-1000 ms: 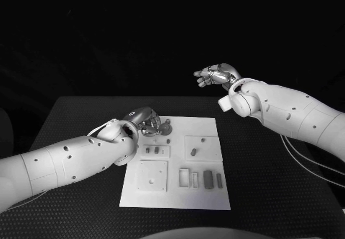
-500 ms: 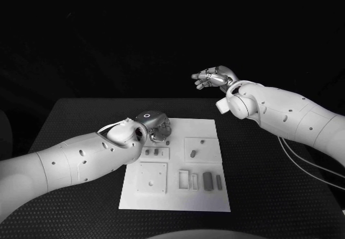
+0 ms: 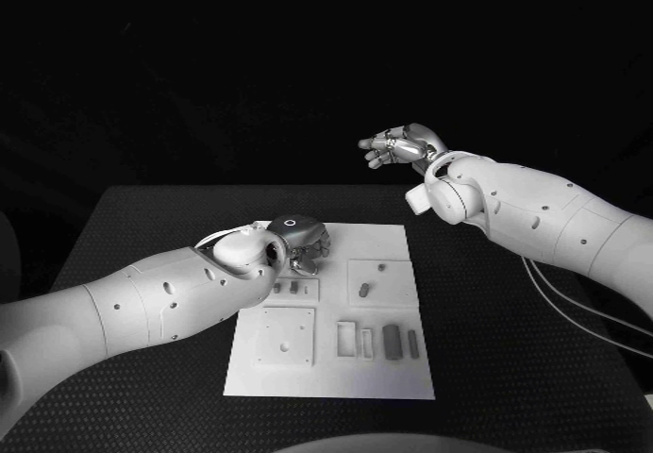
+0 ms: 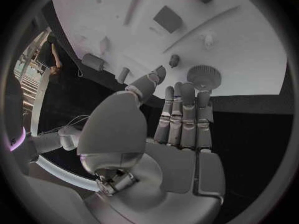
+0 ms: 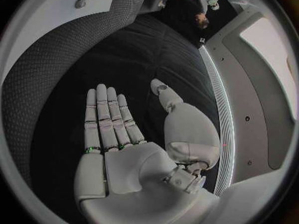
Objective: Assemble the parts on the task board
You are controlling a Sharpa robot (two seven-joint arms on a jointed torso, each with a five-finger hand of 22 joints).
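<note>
The white task board [image 3: 388,370] lies mid-table with small grey parts on it. My left hand [image 3: 302,236] hovers over the board's far-left corner. In the left wrist view my left hand [image 4: 168,129] has straight fingers, and the fingertips [image 4: 204,95] reach right up to a round toothed gear [image 4: 204,76]. A small peg [image 4: 174,60] stands by the thumb, and nothing is held. My right hand [image 3: 399,146] is raised beyond the table's far edge, and in the right wrist view my right hand [image 5: 118,139] is flat, spread and empty.
On the board's near half are two dark oblong parts [image 3: 392,342], pale slots [image 3: 348,338] and a square plate [image 3: 289,337]. Small pieces [image 3: 367,286] and short pegs [image 3: 287,285] lie mid-board. The black table [image 3: 136,217] surrounds the board.
My left hand has slid to the right along the board's far edge and now covers the gear in the head view. My right hand has barely shifted.
</note>
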